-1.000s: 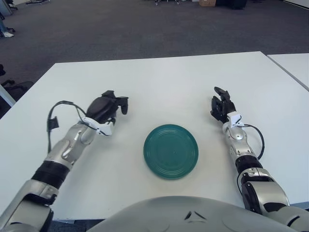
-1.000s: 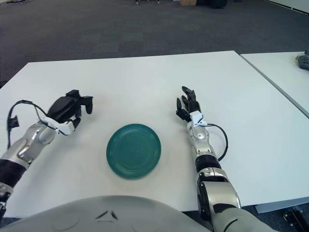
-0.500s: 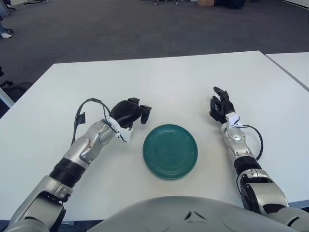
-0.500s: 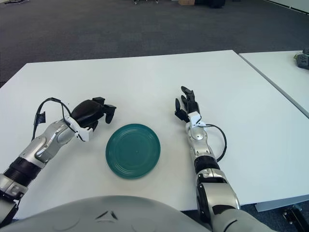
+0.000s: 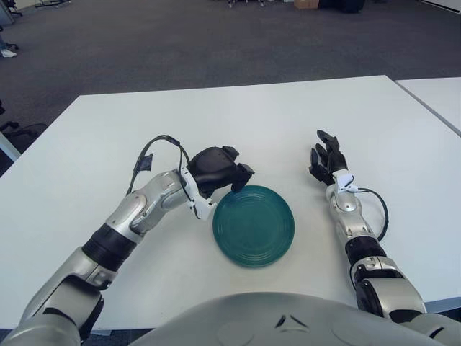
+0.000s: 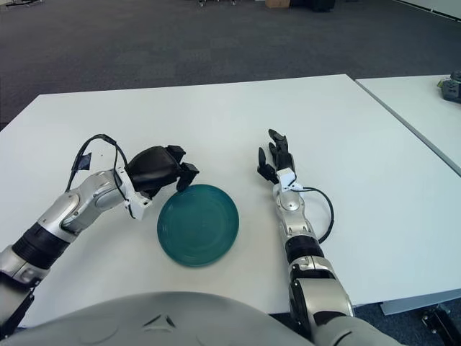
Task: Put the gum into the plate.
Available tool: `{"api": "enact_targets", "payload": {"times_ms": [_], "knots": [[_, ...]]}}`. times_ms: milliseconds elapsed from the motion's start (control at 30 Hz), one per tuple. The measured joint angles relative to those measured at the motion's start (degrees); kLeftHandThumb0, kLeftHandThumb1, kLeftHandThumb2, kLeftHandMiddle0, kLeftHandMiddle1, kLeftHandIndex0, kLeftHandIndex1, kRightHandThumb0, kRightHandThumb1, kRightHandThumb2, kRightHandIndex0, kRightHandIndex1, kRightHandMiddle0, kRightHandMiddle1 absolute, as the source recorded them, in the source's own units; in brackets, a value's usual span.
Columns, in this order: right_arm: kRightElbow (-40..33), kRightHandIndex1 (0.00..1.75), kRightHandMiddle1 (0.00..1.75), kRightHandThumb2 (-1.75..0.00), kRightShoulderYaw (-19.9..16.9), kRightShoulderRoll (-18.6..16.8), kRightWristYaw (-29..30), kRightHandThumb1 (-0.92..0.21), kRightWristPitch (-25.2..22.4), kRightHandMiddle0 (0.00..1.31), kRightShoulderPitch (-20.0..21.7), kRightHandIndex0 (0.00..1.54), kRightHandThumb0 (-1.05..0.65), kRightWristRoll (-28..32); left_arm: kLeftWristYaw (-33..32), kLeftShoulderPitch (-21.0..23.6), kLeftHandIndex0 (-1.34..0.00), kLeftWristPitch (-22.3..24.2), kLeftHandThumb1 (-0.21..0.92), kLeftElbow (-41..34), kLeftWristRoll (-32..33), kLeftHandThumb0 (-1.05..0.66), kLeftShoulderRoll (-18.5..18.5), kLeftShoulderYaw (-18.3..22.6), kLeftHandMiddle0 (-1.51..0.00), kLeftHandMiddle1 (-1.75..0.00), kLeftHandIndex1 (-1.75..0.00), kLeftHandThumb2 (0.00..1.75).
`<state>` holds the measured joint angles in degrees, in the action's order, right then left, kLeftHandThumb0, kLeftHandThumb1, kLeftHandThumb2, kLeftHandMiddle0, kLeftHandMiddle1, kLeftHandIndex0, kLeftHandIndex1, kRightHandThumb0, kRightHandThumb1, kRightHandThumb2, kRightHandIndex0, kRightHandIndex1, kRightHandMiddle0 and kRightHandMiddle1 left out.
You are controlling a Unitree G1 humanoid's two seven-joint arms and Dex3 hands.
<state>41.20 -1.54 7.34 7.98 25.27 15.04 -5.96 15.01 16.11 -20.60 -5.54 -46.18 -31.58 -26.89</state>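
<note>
left hand (image 5: 220, 171): held above the white counter (image 5: 238, 115) at the plate's left rim, fingers curled; whether gum is gripped cannot be told | gum: not seen | plate (image 5: 253, 225): green, set at counter centre | right hand (image 5: 323, 157): shown right of the plate, fingers loosely spread, nothing held

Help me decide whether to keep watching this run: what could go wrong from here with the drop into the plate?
1. The left hand is curled at the far-left rim of the green plate, not over its middle; anything released now might land on the white table.
2. No gum is visible in the curled fingers, so the grasp cannot be confirmed.
3. The fingers sit close to the rim and could nudge the plate.
The right hand shows right of the plate.
</note>
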Motion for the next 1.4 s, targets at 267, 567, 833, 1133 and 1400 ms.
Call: {"api": "enact_targets", "payload": {"times_ms": [267, 567, 833, 1133, 1400], "knots": [[-1.18, 0.00, 0.46, -0.78, 0.41, -0.70, 1.24, -0.92, -0.34, 0.00, -0.73, 0.23, -0.67, -0.24, 3.17, 3.02, -0.63, -3.72, 0.23, -1.27, -1.54, 0.01, -0.49, -0.16, -0.66, -1.55, -1.64, 1.32], [-1.29, 0.00, 0.45, -0.77, 0.86, -1.06, 2.70, -0.92, 0.25, 0.00, -1.11, 0.22, -0.67, -0.56, 5.05, 1.95, -0.61, -3.18, 0.32, -7.98, -2.20, 0.00, -0.21, 0.78, -0.64, -1.58, -1.47, 1.16], [-0.64, 0.00, 0.47, -0.79, 0.91, -1.09, 3.15, -0.92, 0.33, 0.00, -1.27, 0.23, -0.67, -1.00, 6.23, -1.40, -0.58, -2.67, 0.40, -12.81, -1.51, 0.00, 0.54, 1.42, -0.60, -1.65, -1.38, 1.07], [0.64, 0.01, 0.53, -0.79, 0.78, -1.57, 3.47, -0.92, 1.93, 0.00, -0.83, 0.25, -0.67, -1.00, 8.48, -0.53, -0.60, -4.37, 0.41, -12.74, -1.44, 0.00, 2.77, -0.35, -0.59, -1.66, -1.36, 1.06], [1.77, 0.00, 0.51, -0.77, 0.43, -1.65, 2.51, -0.92, 3.45, 0.00, -0.50, 0.24, -0.66, -0.09, 9.34, 0.05, -0.59, -6.92, 0.37, -12.71, -1.98, 0.00, 3.07, -1.79, -0.63, -1.57, -1.44, 1.10]]}}
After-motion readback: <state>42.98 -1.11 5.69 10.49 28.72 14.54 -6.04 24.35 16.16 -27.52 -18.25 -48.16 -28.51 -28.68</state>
